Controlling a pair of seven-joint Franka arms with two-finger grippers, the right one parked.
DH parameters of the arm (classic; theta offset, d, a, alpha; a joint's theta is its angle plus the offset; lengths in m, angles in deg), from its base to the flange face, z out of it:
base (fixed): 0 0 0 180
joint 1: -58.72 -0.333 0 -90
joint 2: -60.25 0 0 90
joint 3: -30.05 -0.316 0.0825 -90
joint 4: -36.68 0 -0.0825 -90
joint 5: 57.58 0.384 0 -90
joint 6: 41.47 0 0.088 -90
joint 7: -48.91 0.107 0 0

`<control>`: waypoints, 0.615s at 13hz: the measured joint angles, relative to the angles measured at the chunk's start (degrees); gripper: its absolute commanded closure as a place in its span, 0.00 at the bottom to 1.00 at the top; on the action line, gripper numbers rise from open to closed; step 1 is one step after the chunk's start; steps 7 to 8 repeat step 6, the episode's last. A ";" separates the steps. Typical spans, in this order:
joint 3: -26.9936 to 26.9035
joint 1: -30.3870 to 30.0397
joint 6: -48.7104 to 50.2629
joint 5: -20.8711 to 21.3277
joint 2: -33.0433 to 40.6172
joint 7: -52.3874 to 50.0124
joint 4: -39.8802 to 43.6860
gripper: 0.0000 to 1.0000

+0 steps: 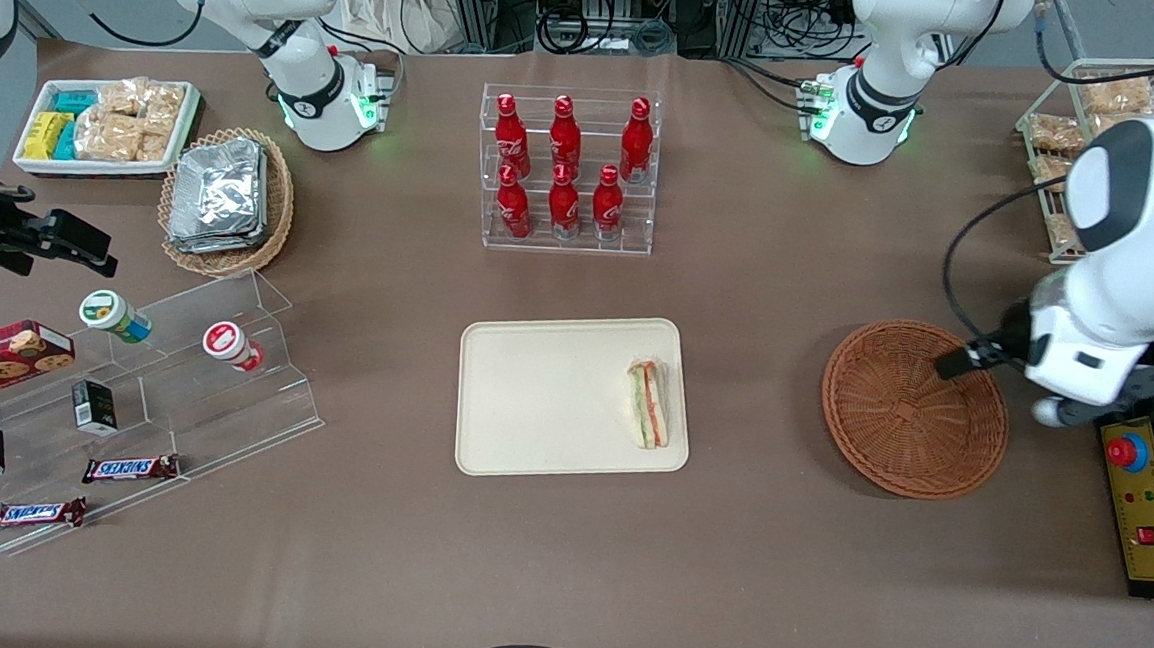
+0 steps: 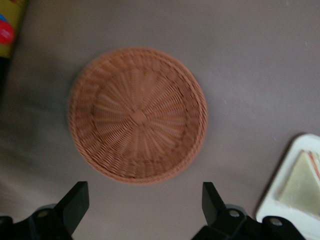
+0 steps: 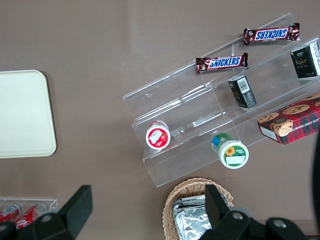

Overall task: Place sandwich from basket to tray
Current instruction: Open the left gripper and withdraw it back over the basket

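The sandwich (image 1: 648, 404) lies on the cream tray (image 1: 533, 391), near the tray edge closest to the basket. In the left wrist view the sandwich (image 2: 300, 180) shows on a corner of the tray (image 2: 272, 200). The round reddish-brown wicker basket (image 1: 912, 410) stands empty on the table, and its bare woven floor (image 2: 137, 115) is in full sight. My gripper (image 1: 981, 356) hangs high over the basket's rim at the working arm's end. In the wrist view the gripper (image 2: 144, 192) is open, with nothing between its black fingers (image 2: 75, 200).
A clear rack of red bottles (image 1: 566, 168) stands farther from the front camera than the tray. A yellow control box with a red button (image 1: 1142, 509) sits beside the basket. A clear stepped shelf (image 1: 183, 380), a foil-packet basket (image 1: 227, 197) and a snack tray (image 1: 108, 125) lie toward the parked arm's end.
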 measured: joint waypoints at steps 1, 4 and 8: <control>0.03 -0.57 0.74 0.57 -0.55 0.20 1.55 0.00; 0.08 -1.26 6.44 0.65 -3.90 2.90 8.13 0.00; 0.28 -1.26 8.62 0.65 -6.18 3.26 11.87 0.00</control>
